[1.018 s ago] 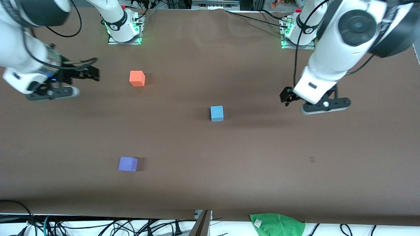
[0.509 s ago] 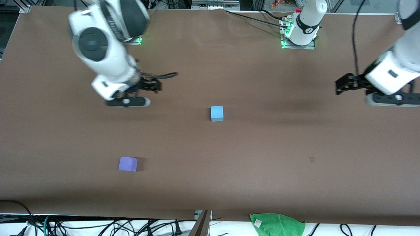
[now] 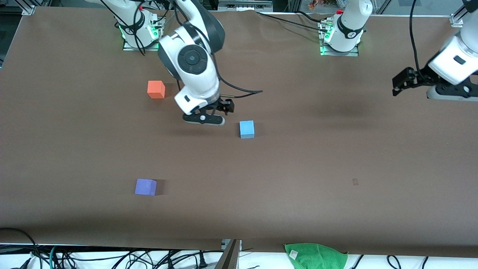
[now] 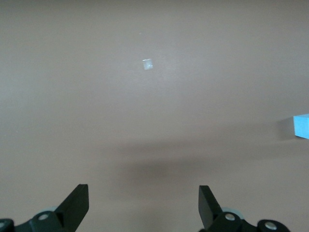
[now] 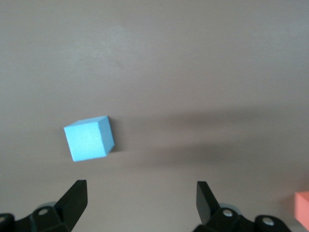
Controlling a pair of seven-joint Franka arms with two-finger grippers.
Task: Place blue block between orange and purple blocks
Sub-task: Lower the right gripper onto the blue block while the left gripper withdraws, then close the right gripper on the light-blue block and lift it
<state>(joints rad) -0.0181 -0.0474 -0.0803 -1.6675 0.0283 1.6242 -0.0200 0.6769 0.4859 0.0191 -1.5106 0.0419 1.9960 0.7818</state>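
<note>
Your right claw (image 3: 209,118) hangs over the brown desk (image 3: 298,168), just beside the blue block (image 3: 247,129) on the side toward the right arm's end, and between that block and the orange block (image 3: 156,89). Its fingers (image 5: 72,200) stand spread wide with nothing between them; the right wrist view shows the blue block (image 5: 89,138) resting flat on the desk, apart from both fingertips and off to one side of the gap. A corner of the orange block (image 5: 302,208) shows at the edge of that same view.

Your left claw (image 3: 405,80) waits in the air over the left arm's end of the desk, well apart from all three blocks. Its fingers (image 4: 77,205) are likewise spread and hold nothing.

The blue block sits near the middle of the desk. The orange block lies farther from the front camera, toward the right arm's end. The purple block (image 3: 145,186) lies nearer to the front camera, also toward the right arm's end. The three blocks are well apart from one another. A green cloth (image 3: 315,256) lies off the desk's near edge.
</note>
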